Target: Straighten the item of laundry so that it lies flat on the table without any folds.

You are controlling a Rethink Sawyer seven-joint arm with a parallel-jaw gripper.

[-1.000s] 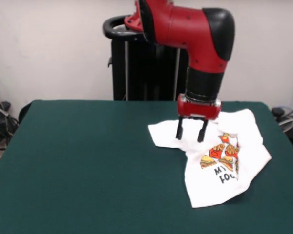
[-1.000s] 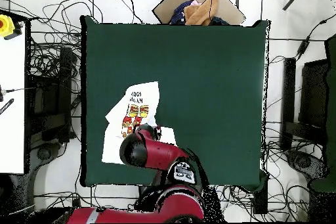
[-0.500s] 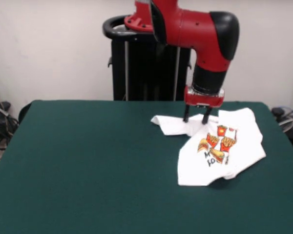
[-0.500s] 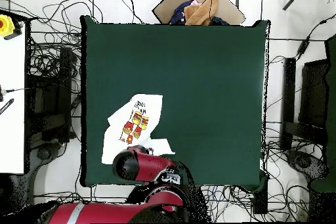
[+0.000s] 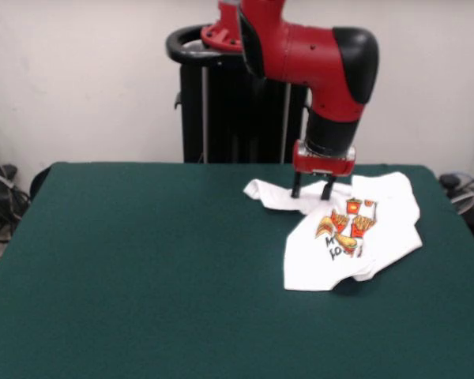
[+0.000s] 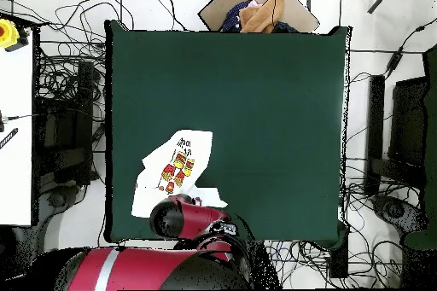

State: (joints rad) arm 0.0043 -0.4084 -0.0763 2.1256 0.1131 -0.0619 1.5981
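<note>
To the left of the gripper (image 5: pixel 312 192) in the front view, the table (image 5: pixel 142 260) lay as a broad stretch of dark green felt with nothing on it. One white sleeve (image 5: pixel 262 192) of the T-shirt (image 5: pixel 347 241) reached out just left of the gripper. The gripper itself stood upright with its two black fingers (image 5: pixel 296 188) parted and their tips pressing down onto the cloth at the shirt's upper edge; whether any fabric was pinched between them could not be told. Below and to the right of the gripper the shirt lay bunched and folded, its burger-and-fries print crumpled, the lettering half hidden. In the overhead view the red arm (image 6: pixel 183 219) covered the gripper.
</note>
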